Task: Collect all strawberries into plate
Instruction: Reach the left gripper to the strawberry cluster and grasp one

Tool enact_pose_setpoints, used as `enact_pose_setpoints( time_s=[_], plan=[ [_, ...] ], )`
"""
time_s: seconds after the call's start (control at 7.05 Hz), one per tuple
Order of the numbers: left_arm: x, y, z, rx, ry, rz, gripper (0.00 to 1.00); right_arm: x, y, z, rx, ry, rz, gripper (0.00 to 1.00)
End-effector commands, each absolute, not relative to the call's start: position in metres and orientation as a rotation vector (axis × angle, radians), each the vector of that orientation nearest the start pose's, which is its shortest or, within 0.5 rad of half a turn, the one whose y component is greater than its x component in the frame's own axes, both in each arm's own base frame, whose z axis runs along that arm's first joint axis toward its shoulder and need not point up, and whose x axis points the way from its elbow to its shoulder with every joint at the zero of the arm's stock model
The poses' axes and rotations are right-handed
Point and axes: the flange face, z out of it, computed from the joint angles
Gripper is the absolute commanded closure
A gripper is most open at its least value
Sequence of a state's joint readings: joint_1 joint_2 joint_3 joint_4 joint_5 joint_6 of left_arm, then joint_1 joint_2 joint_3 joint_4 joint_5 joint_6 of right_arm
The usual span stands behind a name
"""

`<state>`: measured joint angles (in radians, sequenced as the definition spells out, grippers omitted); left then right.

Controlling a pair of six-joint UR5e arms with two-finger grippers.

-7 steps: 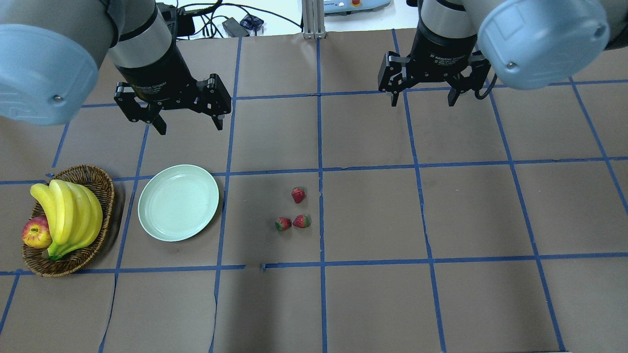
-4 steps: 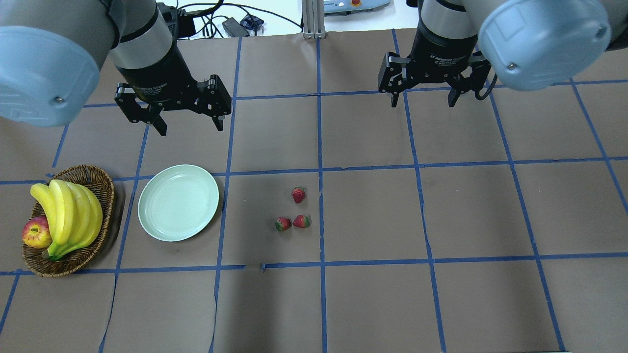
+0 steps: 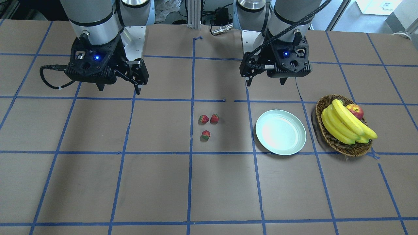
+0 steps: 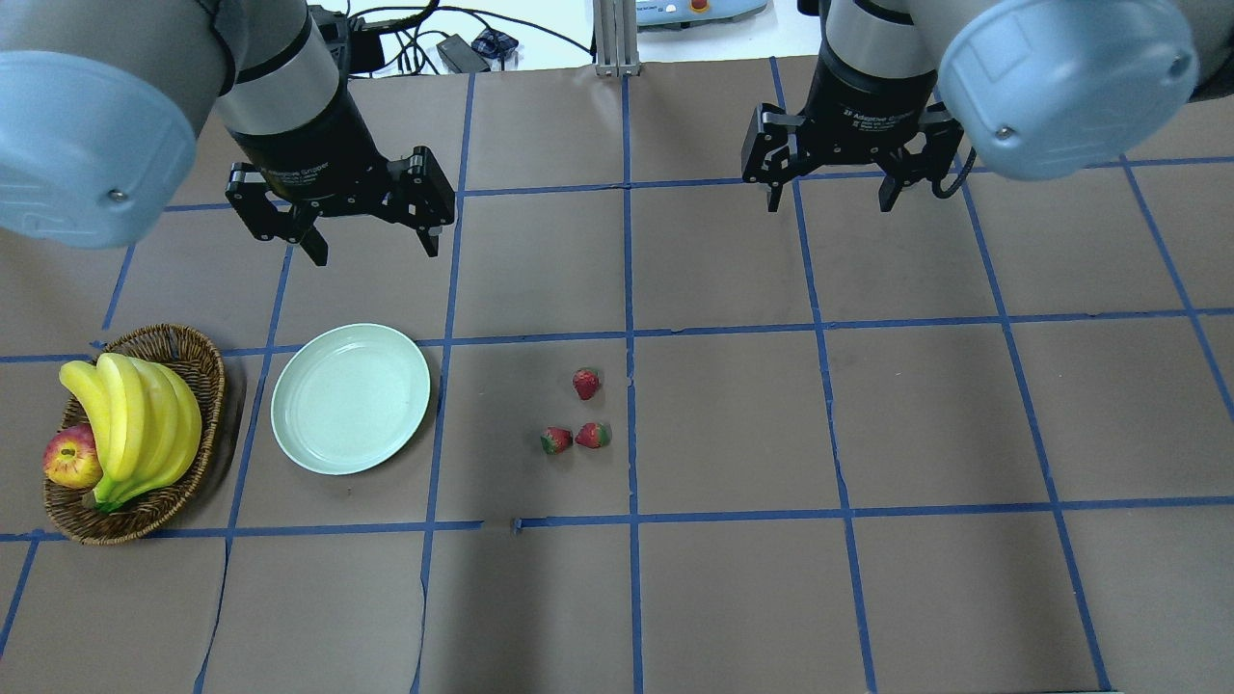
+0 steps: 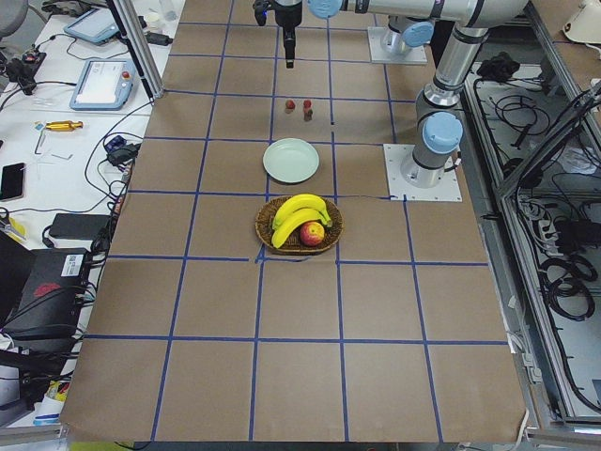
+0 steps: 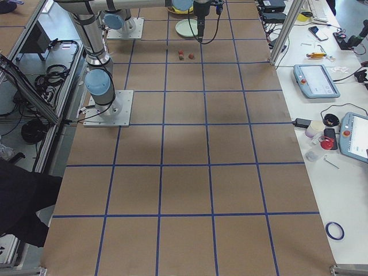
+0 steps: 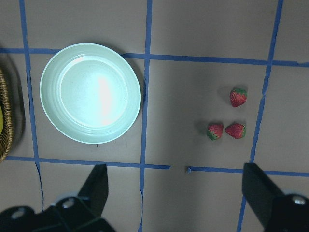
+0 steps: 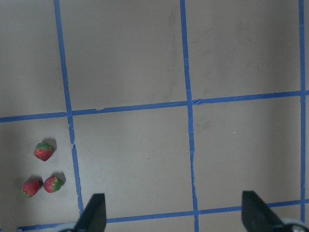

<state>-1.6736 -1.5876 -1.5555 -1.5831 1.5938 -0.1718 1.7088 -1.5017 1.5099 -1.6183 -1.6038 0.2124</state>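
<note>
On the brown, blue-taped desk, three small red strawberries sit mid-desk, the round pale-mint plate nearer its left edge. Left claw and right claw gape empty; drop the left squarely over the lone berry first.

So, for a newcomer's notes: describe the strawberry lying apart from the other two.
From the pale mint plate, look toward the table's middle: three strawberries lie on the brown paper. Two sit side by side; the lone strawberry lies apart, uppermost in the overhead view.
</note>
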Motion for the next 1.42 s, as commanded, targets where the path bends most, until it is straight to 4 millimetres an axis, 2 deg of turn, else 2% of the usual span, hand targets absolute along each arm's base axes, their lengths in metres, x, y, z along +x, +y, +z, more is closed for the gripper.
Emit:
enact_pose_setpoints(
  time_s=[0.0, 0.14, 0.28, 0.43, 0.57, 0.71, 0.99, 1.13, 1.28],
  plan=[
    [-0.181, -0.482, 0.485, -0.11, 3.115, 0.019, 0.0, 0.201, -0.502, 0.488, 0.115, 3.164, -0.071, 0.0],
    [-0.183, -0.488, 0.472, -0.122, 3.119, 0.061, 0.0, 0.201, -0.502, 0.488, 0.115, 3.165, -0.071, 0.0],
    [-0.191, -0.489, 0.444, -0.131, 3.114, 0.115, 0.0, 0.201, -0.503, 0.491, 0.115, 3.162, -0.08, 0.0],
    [-0.21, -0.483, 0.404, -0.133, 3.109, 0.128, 0.0, 0.201, -0.503, 0.492, 0.115, 3.162, -0.083, 0.0],
    [-0.227, -0.48, 0.363, -0.12, 3.123, 0.054, 0.0, 0.201, -0.503, 0.492, 0.113, 3.163, -0.083, 0.0],
    [-0.23, -0.479, 0.33, -0.108, 3.128, 0.048, 0.0, 0.201, -0.503, 0.492, 0.113, 3.164, -0.083, 0.0],
    [-0.236, -0.49, 0.284, -0.12, 3.147, 0.128, 0.01, 0.201, -0.503, 0.492, 0.108, 3.164, -0.083, 0.0],
    [-0.244, -0.496, 0.262, -0.204, 3.152, 0.162, 0.06, 0.2, -0.503, 0.492, 0.11, 3.164, -0.083, 0.0],
    [-0.255, -0.498, 0.245, -0.232, 3.142, 0.163, 0.06, 0.201, -0.503, 0.491, 0.106, 3.165, -0.079, 0.0]
  ],
)
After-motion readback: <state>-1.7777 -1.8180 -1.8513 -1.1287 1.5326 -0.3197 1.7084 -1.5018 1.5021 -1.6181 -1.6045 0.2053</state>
